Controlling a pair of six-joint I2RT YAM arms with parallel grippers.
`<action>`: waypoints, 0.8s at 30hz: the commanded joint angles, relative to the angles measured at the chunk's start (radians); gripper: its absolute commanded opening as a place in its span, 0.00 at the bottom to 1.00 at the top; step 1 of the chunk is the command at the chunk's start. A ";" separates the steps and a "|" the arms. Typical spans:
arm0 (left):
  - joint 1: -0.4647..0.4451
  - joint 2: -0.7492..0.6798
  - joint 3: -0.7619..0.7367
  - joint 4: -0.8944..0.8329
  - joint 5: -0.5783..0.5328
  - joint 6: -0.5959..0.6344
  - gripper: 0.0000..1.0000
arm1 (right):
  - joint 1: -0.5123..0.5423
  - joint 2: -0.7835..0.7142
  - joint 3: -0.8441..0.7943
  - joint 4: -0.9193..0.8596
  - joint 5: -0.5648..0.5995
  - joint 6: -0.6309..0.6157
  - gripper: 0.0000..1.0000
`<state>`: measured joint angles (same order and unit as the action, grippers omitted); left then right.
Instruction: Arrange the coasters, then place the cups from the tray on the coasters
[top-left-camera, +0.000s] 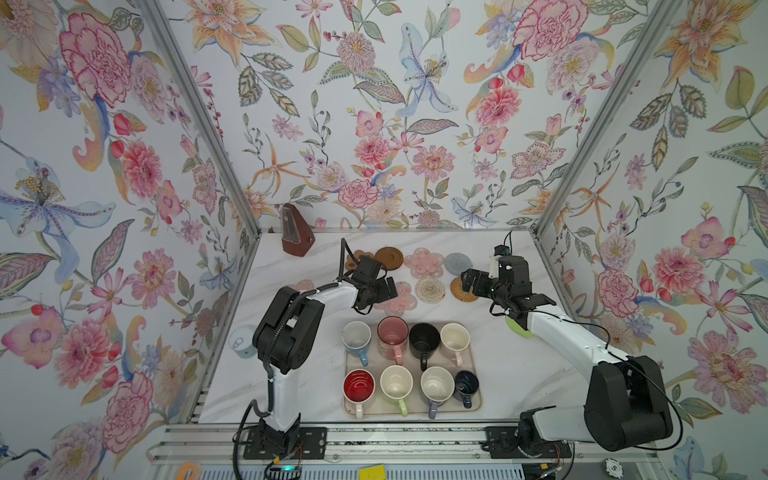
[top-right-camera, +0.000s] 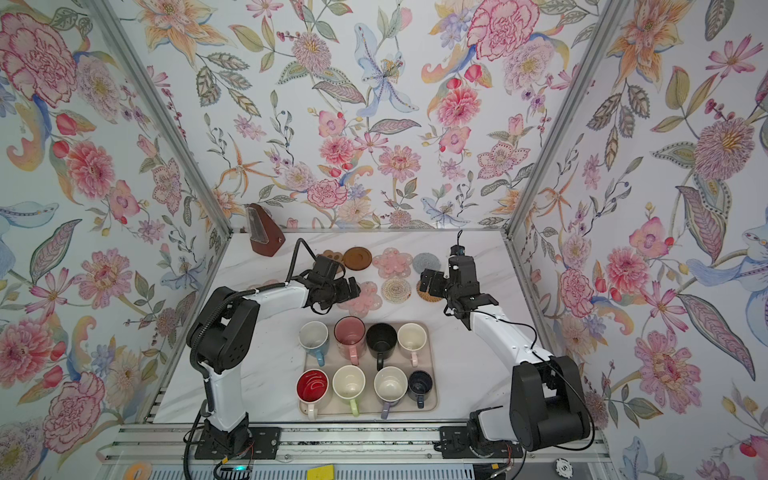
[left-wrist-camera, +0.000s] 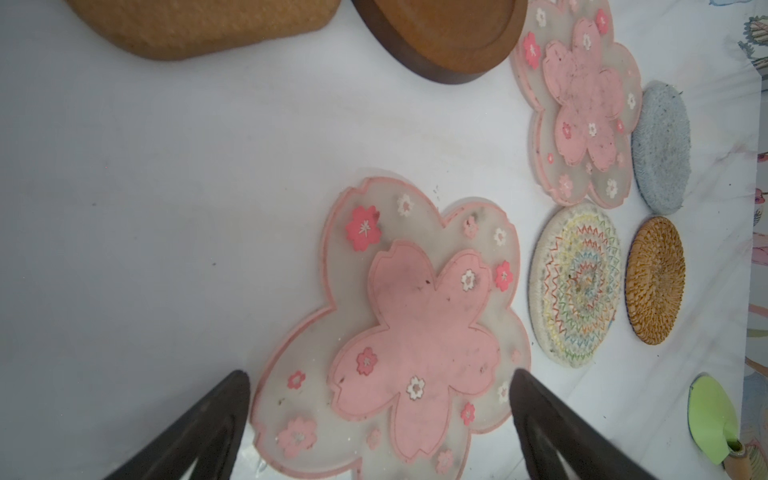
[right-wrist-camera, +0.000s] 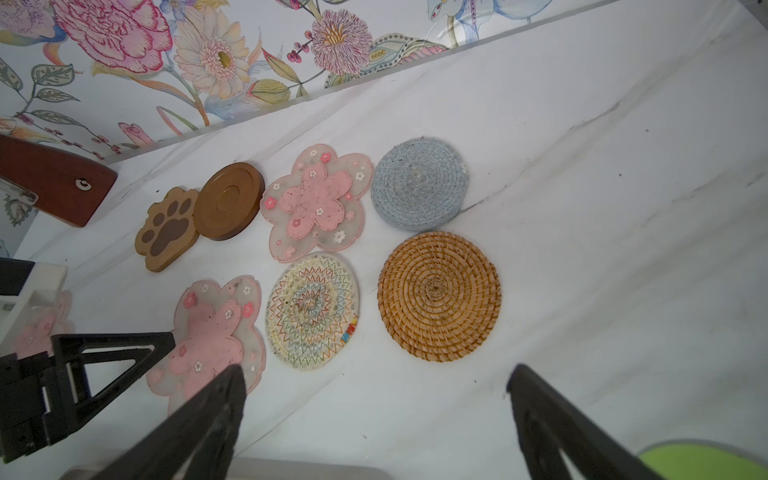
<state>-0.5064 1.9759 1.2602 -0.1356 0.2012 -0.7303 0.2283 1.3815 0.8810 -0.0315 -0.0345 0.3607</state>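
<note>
Several coasters lie at the back of the table: brown paw, dark brown disc, pink flower, grey-blue round, white woven, tan woven. Another pink flower lies far left. My left gripper hangs open over a third pink flower, jaws apart above it. My right gripper is open and empty over bare table near the tan woven coaster. Several cups, such as the pink and black, stand on the beige tray.
A brown metronome stands at the back left corner. A small white can sits at the left edge behind the left arm. A lime-green object lies under the right forearm. Flowered walls close three sides.
</note>
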 joint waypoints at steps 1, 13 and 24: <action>-0.010 -0.019 0.034 -0.026 -0.040 0.018 0.99 | -0.005 -0.021 -0.014 0.008 0.000 0.009 0.99; 0.140 -0.344 -0.070 -0.060 -0.254 0.151 0.99 | -0.005 -0.013 0.001 0.011 -0.002 0.016 0.99; 0.408 -0.446 -0.267 -0.127 -0.297 0.238 0.99 | 0.000 0.016 0.035 0.010 -0.030 0.052 0.99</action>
<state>-0.1436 1.5314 1.0161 -0.2180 -0.0685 -0.5510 0.2283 1.3846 0.8825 -0.0307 -0.0494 0.3908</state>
